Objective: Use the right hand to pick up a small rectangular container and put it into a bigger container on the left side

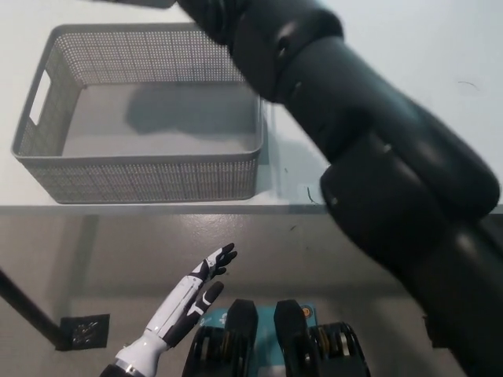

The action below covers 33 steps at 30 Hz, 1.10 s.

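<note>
My black right arm (354, 133) reaches from the bottom right across the table to the top edge, above the far rim of the grey perforated basket (141, 177). Only the base of the right hand (206, 11) shows there. A sliver of the small grey rectangular container (137, 2) sticks out to its left at the picture's top, held over the basket's back wall. Its shadow falls on the basket's floor, which holds nothing. My white left hand (192, 290) rests open at the lower left, below the table's front edge.
The white table (440, 47) shows at the upper right and along its front edge (157, 208). The arm covers the table's middle and right. A dark table leg (23, 306) crosses the floor at the lower left.
</note>
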### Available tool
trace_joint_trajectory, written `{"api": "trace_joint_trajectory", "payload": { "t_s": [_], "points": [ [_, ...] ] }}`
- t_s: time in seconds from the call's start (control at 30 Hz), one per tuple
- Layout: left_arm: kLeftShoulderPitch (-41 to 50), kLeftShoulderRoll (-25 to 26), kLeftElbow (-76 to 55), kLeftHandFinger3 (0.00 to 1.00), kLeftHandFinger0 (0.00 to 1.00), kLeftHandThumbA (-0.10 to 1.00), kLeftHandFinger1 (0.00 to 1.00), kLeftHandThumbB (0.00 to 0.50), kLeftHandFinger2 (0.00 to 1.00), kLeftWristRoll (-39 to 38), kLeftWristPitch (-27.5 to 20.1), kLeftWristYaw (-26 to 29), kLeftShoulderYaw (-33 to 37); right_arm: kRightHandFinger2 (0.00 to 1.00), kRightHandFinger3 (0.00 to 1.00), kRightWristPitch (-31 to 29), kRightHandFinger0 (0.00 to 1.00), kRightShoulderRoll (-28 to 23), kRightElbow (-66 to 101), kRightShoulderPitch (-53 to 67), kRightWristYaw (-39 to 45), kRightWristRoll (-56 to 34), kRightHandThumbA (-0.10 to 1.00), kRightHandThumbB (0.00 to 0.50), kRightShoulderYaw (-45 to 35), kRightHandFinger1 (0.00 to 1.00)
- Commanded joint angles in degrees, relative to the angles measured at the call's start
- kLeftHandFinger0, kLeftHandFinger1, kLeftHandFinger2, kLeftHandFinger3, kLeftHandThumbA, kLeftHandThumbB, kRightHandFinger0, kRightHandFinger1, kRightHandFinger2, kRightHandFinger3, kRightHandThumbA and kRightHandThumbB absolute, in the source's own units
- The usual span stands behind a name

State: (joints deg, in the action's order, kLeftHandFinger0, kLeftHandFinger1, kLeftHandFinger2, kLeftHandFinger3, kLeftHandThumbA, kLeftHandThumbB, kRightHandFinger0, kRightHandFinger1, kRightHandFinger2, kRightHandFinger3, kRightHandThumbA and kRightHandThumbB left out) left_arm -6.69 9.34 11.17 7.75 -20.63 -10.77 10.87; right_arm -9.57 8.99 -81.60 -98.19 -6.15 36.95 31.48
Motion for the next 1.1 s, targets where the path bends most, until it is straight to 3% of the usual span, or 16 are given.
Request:
{"api": "trace_joint_trajectory", "payload": {
  "t_s": [0.0,0.07,0.1,0.13,0.2,0.27,0.43,0.53,0.6,0.63,0.7,0.73,0.77,0.8,0.83,1.07],
  "points": [
    [-0.8,0.4,-1.1,1.00,1.00,1.00,1.00,0.400,1.00,-0.7,-1.2,-0.8,0.1,0.62,0.36,3.0,0.00,1.1,-0.6,-1.8,-2.0,-1.5,-0.10,0.288,-1.0,0.13],
    [-0.8,0.5,-1.4,1.00,1.00,1.00,1.00,0.397,1.00,-0.7,-1.0,-0.9,0.0,0.54,0.31,3.9,0.00,2.1,-1.0,-0.4,-2.5,-1.0,-0.10,0.304,-0.7,0.07],
    [-0.7,0.5,-1.9,1.00,1.00,1.00,1.00,0.397,1.00,-0.6,-0.3,-0.9,0.0,0.62,0.42,4.3,0.02,2.4,-1.1,0.3,-2.0,-1.0,-0.10,0.299,-0.5,0.14],
    [-0.7,0.6,-2.1,1.00,1.00,1.00,1.00,0.399,1.00,-0.5,-0.1,-0.9,0.0,0.65,0.49,4.6,0.13,2.5,-1.2,0.5,-1.7,-1.0,-0.10,0.402,-0.5,0.27],
    [-1.1,0.8,-2.0,1.00,1.00,1.00,1.00,0.399,1.00,-0.2,-0.4,-0.9,0.0,0.44,0.53,5.3,0.10,3.0,-1.4,1.4,-0.7,-0.6,-0.10,0.308,0.0,0.20],
    [-1.2,0.7,-2.1,1.00,1.00,1.00,1.00,0.401,1.00,0.3,-0.1,-0.7,0.1,0.45,0.44,5.5,0.15,3.4,-1.6,3.0,-1.0,-0.3,-0.10,0.327,0.2,0.25],
    [-1.4,0.6,-2.5,1.00,1.00,1.00,1.00,0.397,1.00,0.1,0.7,-1.3,0.3,0.56,0.52,6.3,0.28,4.1,-1.9,6.7,-0.8,0.2,-0.10,0.315,1.0,0.40],
    [-1.6,0.7,-2.7,1.00,1.00,1.00,1.00,0.401,1.00,0.5,1.0,-1.4,0.3,0.36,0.53,6.7,0.10,4.8,-2.1,8.9,-1.2,1.1,-0.10,0.311,2.2,0.20],
    [-1.8,0.7,-2.7,1.00,1.00,1.00,1.00,0.403,1.00,0.6,1.0,-1.4,0.3,0.37,0.55,7.1,0.14,5.0,-2.1,9.3,-0.6,1.5,-0.10,0.292,3.0,0.24],
    [-1.8,0.8,-2.9,1.00,1.00,1.00,1.00,0.407,1.00,1.0,1.1,-1.4,0.4,0.49,0.52,7.1,0.30,5.1,-2.2,9.7,0.1,1.3,-0.10,0.295,3.1,0.40],
    [-1.9,0.9,-3.3,1.00,1.00,1.00,1.00,0.409,1.00,0.8,1.7,-1.6,0.3,0.39,0.50,7.1,0.17,5.2,-2.2,10.1,0.6,0.9,-0.10,0.287,3.2,0.26],
    [-1.9,0.9,-3.3,1.00,1.00,1.00,1.00,0.410,1.00,0.8,1.7,-1.6,0.3,0.83,0.89,7.7,0.30,5.3,-2.2,10.1,1.2,1.1,0.19,0.290,3.5,0.51],
    [-2.0,0.9,-3.2,1.00,1.00,1.00,1.00,0.410,1.00,0.7,1.6,-1.6,0.3,1.00,1.00,8.1,0.50,5.3,-2.2,9.9,2.2,1.0,0.40,0.353,3.5,0.79],
    [-2.0,0.9,-3.1,1.00,1.00,1.00,1.00,0.409,1.00,0.6,1.5,-1.7,0.3,1.00,1.00,8.4,0.90,5.3,-2.3,9.7,4.1,0.1,0.56,0.399,2.8,1.00],
    [-2.0,1.0,-3.2,1.00,1.00,1.00,1.00,0.408,1.00,0.5,1.6,-1.9,0.4,1.00,1.00,8.7,1.00,5.3,-2.3,9.3,5.9,-0.9,0.63,0.415,2.0,1.00],
    [-2.2,1.2,-3.1,1.00,1.00,1.00,1.00,0.406,1.00,0.5,1.6,-2.4,0.3,1.00,1.00,8.6,1.00,4.4,-2.0,7.4,7.8,-1.4,0.90,0.500,1.2,1.00]
  ]
}}
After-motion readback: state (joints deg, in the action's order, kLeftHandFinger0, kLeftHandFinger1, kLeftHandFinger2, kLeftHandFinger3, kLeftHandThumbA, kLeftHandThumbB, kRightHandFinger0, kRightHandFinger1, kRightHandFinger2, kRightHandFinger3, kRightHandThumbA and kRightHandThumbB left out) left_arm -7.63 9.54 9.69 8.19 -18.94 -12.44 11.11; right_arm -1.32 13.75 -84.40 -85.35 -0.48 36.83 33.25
